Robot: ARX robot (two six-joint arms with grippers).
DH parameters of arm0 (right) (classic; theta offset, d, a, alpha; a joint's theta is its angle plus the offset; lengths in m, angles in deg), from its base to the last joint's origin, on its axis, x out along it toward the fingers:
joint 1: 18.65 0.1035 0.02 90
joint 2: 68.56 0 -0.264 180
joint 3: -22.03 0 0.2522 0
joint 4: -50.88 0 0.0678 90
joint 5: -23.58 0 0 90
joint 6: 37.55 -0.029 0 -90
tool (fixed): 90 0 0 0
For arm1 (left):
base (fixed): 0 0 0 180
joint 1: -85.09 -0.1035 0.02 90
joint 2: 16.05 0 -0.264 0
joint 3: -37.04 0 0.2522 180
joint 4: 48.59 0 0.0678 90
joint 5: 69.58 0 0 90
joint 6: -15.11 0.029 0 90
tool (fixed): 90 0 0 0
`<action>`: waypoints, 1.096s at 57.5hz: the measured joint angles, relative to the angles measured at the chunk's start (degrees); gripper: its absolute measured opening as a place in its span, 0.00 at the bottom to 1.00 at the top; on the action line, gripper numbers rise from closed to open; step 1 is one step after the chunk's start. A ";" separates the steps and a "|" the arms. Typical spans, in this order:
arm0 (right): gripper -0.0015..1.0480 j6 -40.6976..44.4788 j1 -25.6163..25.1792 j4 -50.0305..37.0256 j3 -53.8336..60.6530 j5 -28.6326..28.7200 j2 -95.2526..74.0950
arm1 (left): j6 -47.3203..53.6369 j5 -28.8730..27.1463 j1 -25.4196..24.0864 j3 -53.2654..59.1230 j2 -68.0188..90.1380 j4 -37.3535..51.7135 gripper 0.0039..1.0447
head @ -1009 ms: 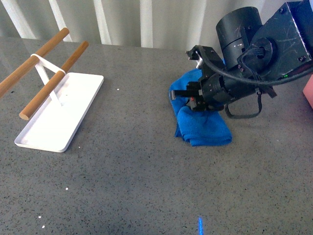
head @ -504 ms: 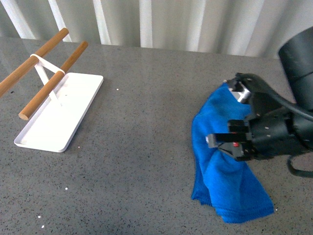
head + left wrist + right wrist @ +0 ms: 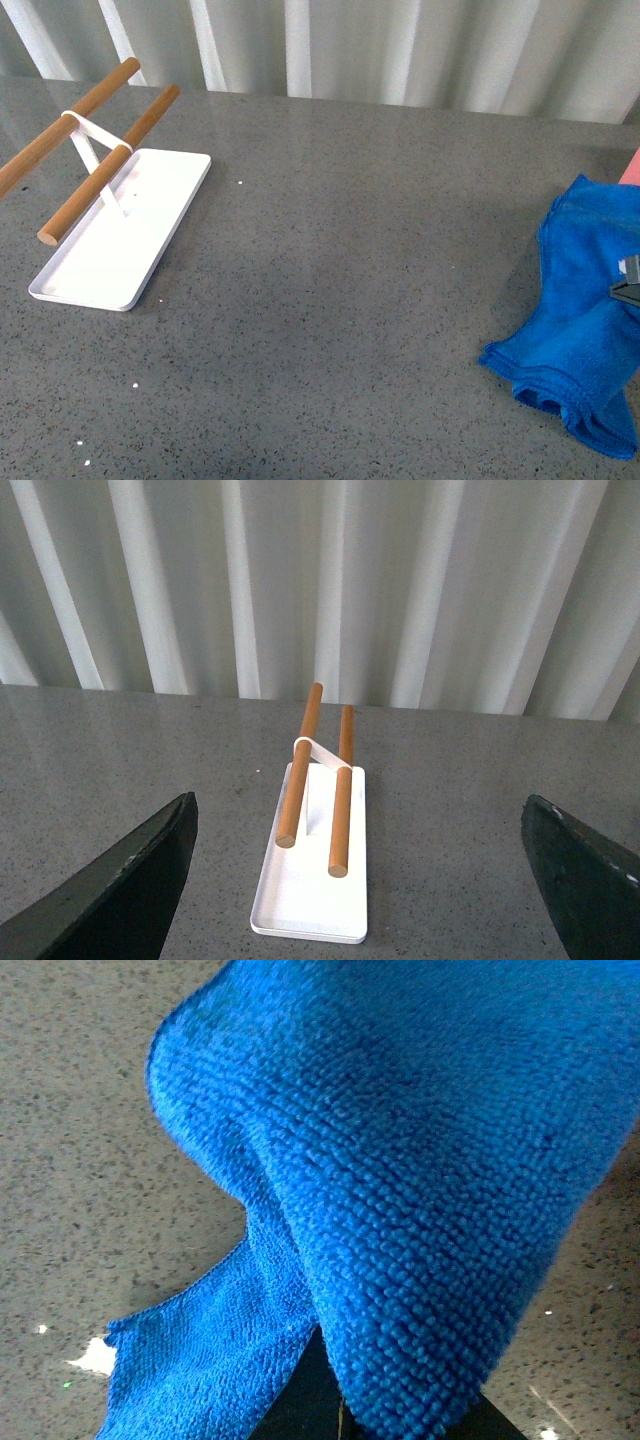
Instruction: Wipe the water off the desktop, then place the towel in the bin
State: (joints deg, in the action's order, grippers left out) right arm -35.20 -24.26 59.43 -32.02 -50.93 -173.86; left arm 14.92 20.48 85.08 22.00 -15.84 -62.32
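Towel [image 3: 400,1160] fibres distinct, right wrist view

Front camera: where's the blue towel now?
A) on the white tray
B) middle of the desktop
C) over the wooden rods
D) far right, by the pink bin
D: the towel is bunched at the right edge of the front view beside the bin, whose pink edge just shows, far from the tray and rods.

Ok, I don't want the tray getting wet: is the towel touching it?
Apart. The front view shows the towel at the far right and the tray at the left, with a wide stretch of bare desktop between them.
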 joint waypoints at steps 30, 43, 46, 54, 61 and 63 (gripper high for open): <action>0.04 5.05 -2.08 1.79 -14.58 -5.95 -5.29 | -0.02 0.00 0.00 0.00 0.00 0.00 0.94; 0.04 5.92 -1.03 8.07 -25.68 -7.15 -0.81 | -0.02 0.00 0.00 0.00 0.00 0.00 0.94; 0.04 6.75 -1.90 8.98 -28.06 -7.48 0.87 | -0.02 0.00 0.00 0.00 0.00 0.00 0.94; 0.04 9.33 -5.86 11.15 -32.00 -7.52 4.52 | -0.02 0.00 0.00 0.00 0.00 0.00 0.94; 0.04 11.26 -13.33 14.01 -34.91 -6.51 6.56 | -0.02 0.00 0.00 0.00 0.00 0.00 0.94; 0.04 11.45 -15.43 14.58 -35.30 -6.14 6.62 | 0.00 0.00 0.00 0.00 0.00 0.00 0.94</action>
State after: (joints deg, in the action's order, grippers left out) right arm -23.75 -39.69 74.01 -67.32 -57.07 -167.24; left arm 14.92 20.48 85.08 22.00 -15.84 -62.32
